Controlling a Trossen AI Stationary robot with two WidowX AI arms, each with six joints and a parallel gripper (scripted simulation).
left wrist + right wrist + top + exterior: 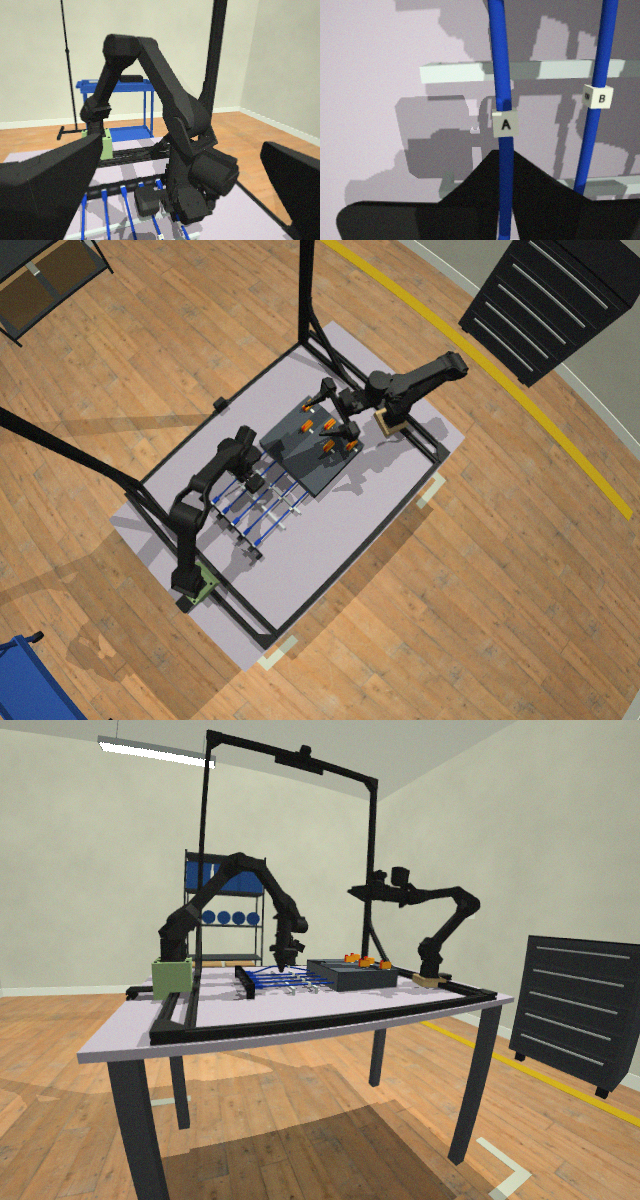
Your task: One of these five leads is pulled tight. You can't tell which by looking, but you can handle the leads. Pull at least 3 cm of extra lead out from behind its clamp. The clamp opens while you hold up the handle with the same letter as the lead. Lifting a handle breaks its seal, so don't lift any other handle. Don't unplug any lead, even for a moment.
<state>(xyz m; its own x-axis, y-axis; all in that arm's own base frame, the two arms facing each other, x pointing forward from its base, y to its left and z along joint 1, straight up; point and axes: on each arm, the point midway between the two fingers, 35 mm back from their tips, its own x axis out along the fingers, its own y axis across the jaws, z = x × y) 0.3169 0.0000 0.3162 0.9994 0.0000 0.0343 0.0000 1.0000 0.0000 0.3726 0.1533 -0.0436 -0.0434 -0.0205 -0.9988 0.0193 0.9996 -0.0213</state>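
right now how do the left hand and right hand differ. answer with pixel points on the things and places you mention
The left hand (311,419) (351,891) (181,145) is wide open with nothing between its fingers; the right hand (248,479) (281,970) (502,157) is shut on lead A (227,489) (266,968) (185,232) (501,90).

The left hand is level, high above the dark box (310,467) (368,979); the right hand points down, low among the leads.

Both are black, with two tapering fingers.

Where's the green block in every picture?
Top: green block low, left of the middle, under an arm's foot.
Exterior: left side, on the table.
Left wrist: left of the middle, behind the leads.
Right wrist: not there.
All four show blue leads.
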